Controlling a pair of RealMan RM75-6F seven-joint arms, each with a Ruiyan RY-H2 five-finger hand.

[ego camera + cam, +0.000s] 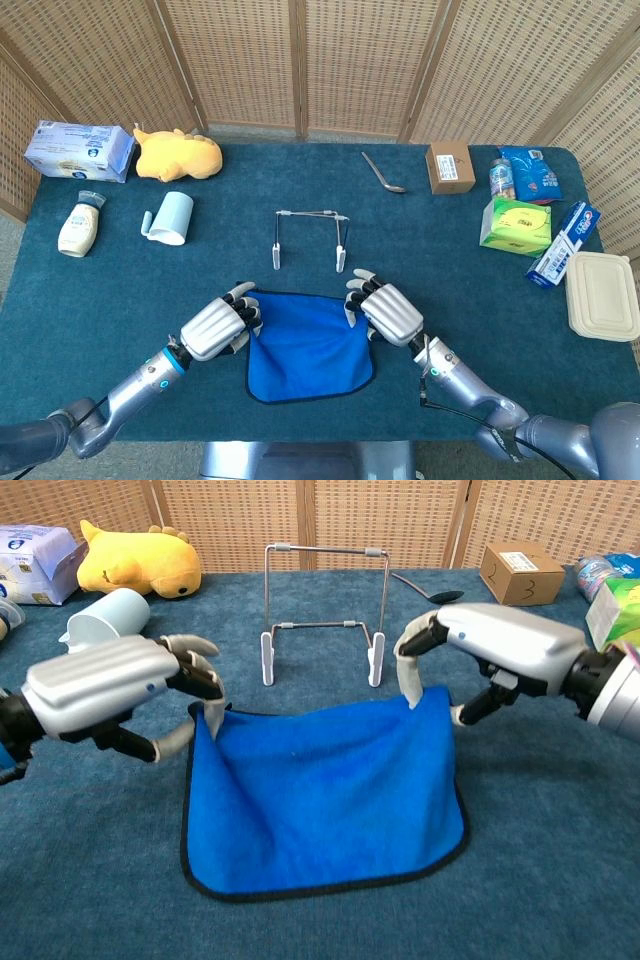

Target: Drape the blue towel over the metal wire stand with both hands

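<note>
One blue towel (308, 345), one wire stand (307, 238), one spoon (382, 172), one mug (171, 217), one plush toy (177, 153), two hands.

Both arms reach fwd, palms down. Left hand (105, 685) pinches the blue towel (320, 790) at its far left corner; right hand (490, 645) pinches far right corner, both raised just near-side of the wire stand (322, 610).

Bright, even, diffuse light fills both views, leaving only soft shadows on the teal surface (110, 290) (faint sheen on the robot hands' shells). Focus stays sharp; straight edges bow slightly near the frame borders.
</note>
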